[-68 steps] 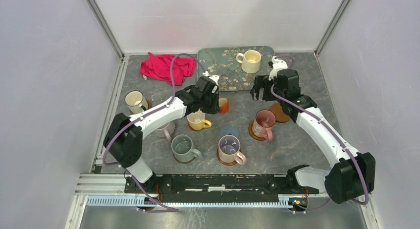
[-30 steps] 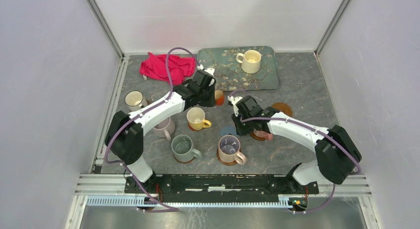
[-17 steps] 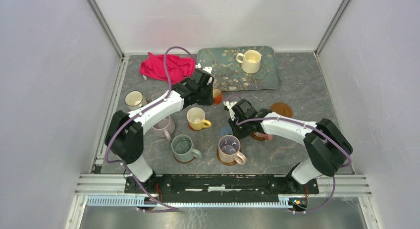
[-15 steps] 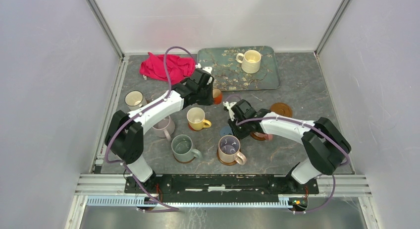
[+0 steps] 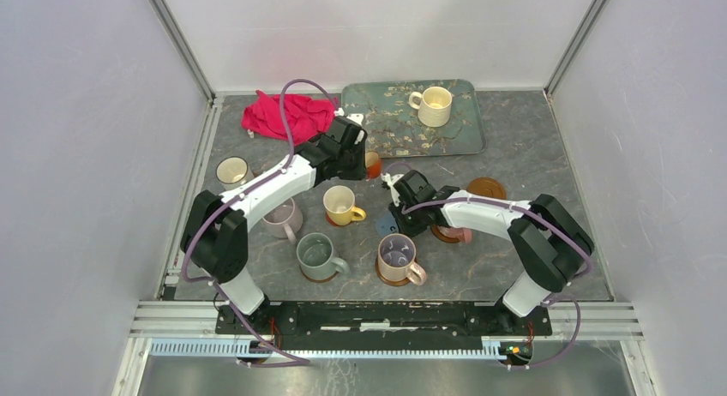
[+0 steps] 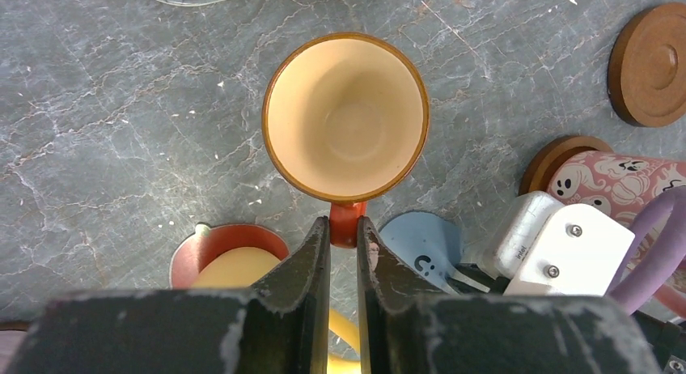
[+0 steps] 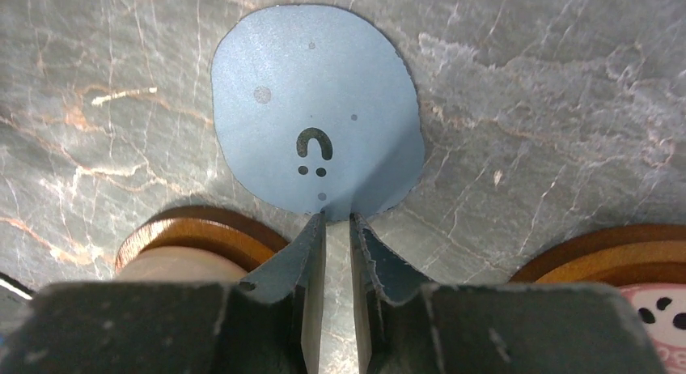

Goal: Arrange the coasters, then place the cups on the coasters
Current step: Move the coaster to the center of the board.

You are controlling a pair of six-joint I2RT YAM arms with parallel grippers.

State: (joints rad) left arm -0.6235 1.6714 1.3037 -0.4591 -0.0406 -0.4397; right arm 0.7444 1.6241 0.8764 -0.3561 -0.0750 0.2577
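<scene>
Well, thin blue coaster (image 7: 315, 115), dark smiley-like mark, perhaps paper.

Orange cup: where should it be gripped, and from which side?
Grip the short handle, coming from the side it juts toward, as the left gripper does, shut on it. The orange cup is held tilted in the air, and its round bowl looks too wide for the jaws. A yellow mug and blue coaster crowd that side, so keep the approach narrow.
</scene>
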